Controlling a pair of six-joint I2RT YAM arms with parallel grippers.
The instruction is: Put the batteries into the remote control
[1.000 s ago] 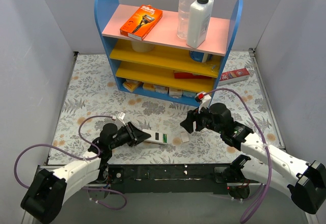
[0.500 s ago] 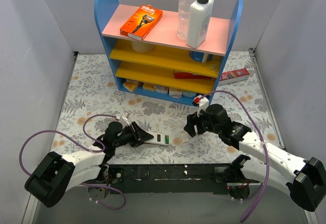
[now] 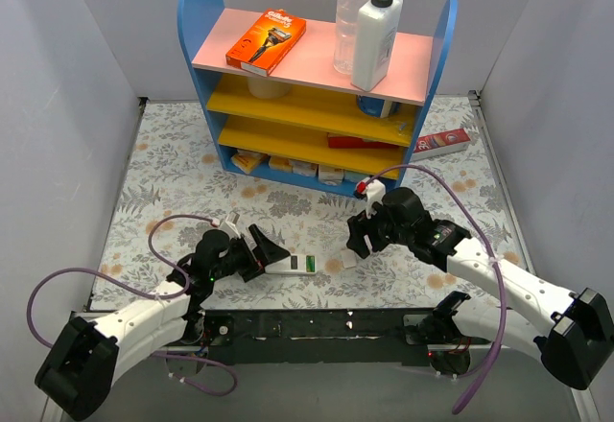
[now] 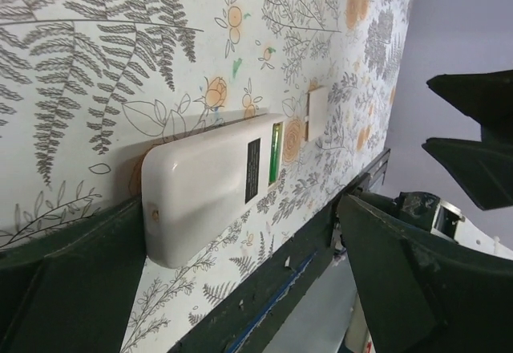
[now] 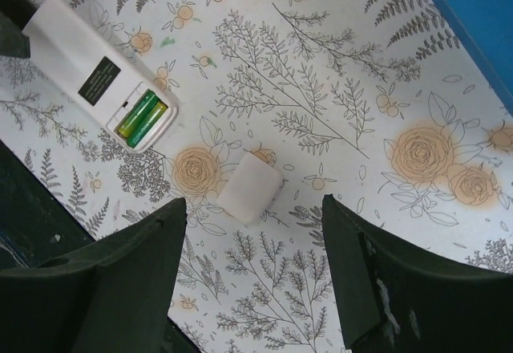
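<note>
Hovering open above the loose white plastic piece (image 5: 250, 186), right gripper (image 3: 355, 240) could skid it away, left gripper (image 3: 271, 254) spread around the slim white remote control (image 3: 295, 265).

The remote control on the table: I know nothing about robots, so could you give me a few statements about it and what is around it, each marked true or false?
1. Two green batteries sit in the open compartment of the remote control. True.
2. The white cover is clipped onto the remote control. False: it lies on the table, apart from the remote control.
3. The right pincer is shut on a battery. False: it is open, holds nothing and hangs above the white cover.
4. The remote control lies with its back up. True.
5. The left pincer is open at the remote control's far end from the batteries. True.
</note>
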